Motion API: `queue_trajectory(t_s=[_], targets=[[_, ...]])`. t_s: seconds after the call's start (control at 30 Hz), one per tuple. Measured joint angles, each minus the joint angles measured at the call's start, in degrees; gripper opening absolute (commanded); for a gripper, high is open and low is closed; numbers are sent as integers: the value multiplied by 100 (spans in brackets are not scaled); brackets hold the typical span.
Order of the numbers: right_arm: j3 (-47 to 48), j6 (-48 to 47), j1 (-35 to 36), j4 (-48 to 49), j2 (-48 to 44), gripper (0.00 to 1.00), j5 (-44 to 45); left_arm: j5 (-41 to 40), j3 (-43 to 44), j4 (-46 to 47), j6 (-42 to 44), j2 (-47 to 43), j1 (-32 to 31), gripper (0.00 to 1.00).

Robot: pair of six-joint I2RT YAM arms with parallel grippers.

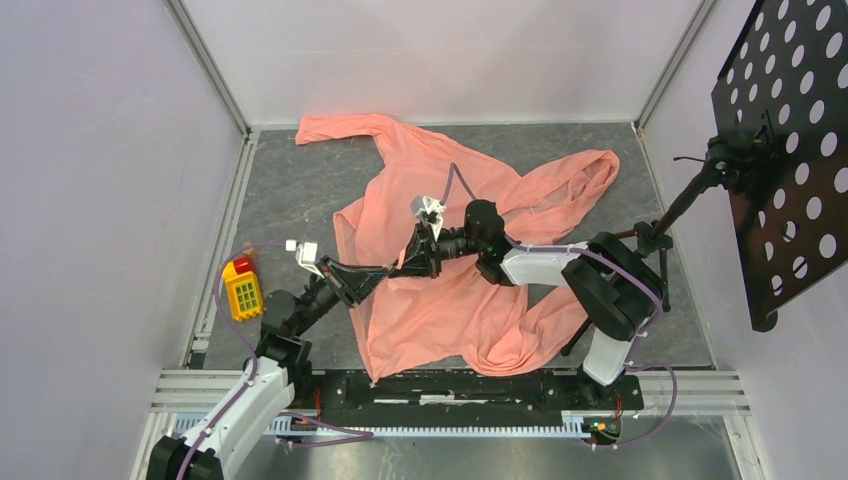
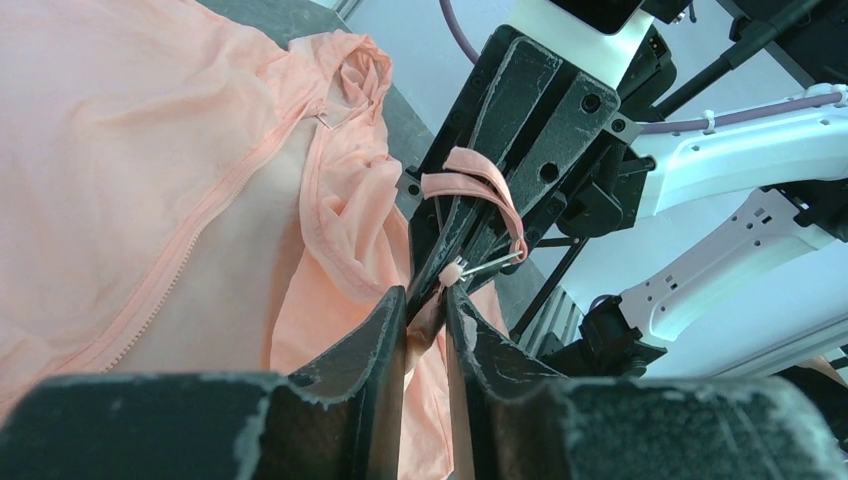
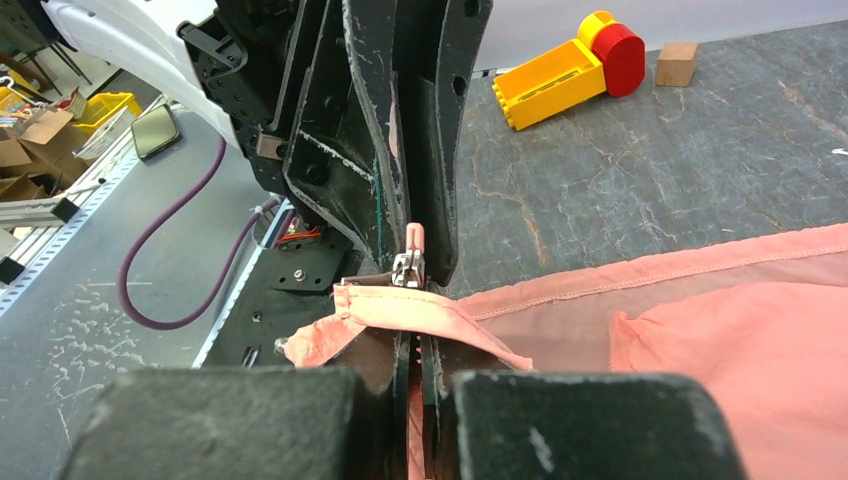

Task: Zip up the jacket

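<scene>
Centrally, one jacket point(image 1: 440, 300) is lying crumpled on the table point(image 1: 300, 180). Two grippers are meeting at its edge: the left gripper point(image 2: 425, 300) and right gripper point(image 3: 415, 345) are each pinching fabric between narrowed fingers, apparently beside the zipper. One yellow toy bin point(image 1: 243, 290) is sitting nearby, contents unclear.

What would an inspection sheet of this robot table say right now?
Surface: grey mottled table, scuffed.
Job's things: the jacket lies rumpled mid-table; its zipper teeth run unjoined; the slider sits between the grippers.
Clutter: yellow-and-red toy block and small wooden cube, left of the jacket.
Grippers: left gripper and right gripper face each other, the right shut and the left nearly shut on the jacket's edge.
Cables: purple cables along both arms.
Surroundings: white walls; black perforated panel on a stand, right side.
</scene>
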Motion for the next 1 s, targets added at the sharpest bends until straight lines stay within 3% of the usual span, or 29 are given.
queue_trajectory(t_s=[0.07,0.3,0.47,0.6,0.73,0.83,1.0], targets=[[0,-9,28,-35,0,0,0,0,0,28,-17,4,0,26],[2,-22,59,-63,0,2,0,4,0,33,-24,28,0,2],[4,-92,61,-352,-63,59,177,-11,0,26,-17,-2,4,2],[-168,-146,76,-855,-420,79,763,24,0,24,-2,-190,0,2],[-588,323,74,-787,-848,83,1169,15,0,63,50,-350,0,2],[-761,1115,74,-195,-809,83,1274,13,0,79,50,-358,0,2],[-776,2542,74,1137,-417,75,1307,20,0,68,50,-435,0,2]])
